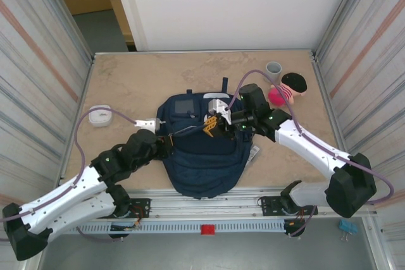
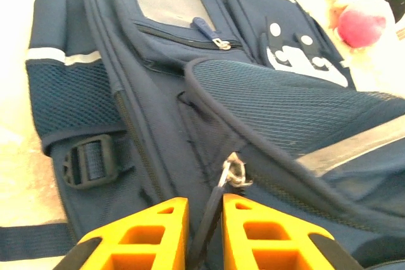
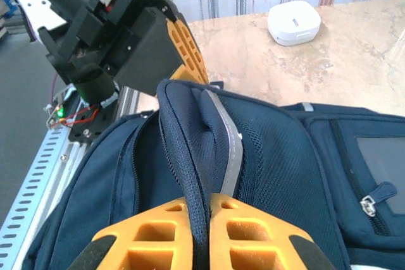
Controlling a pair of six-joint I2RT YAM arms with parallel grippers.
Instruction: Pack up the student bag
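We've got the bag flat mid-table, L gripper part open around its zip pull, R gripper clamped on a fabric fold; packing not begun imo, w/ doll, cup, case lying outside.

Large navy student bag flat on the table, front pockets up, pale reflective stripes.

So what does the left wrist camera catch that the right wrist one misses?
Left wrist: a zipper pull between the left gripper's still-open fingers, a side buckle, and a pink toy. Right wrist: a white case on the table, and the right gripper clamped on the student bag's raised seam. Both: that bag and its front pocket with the grey window.
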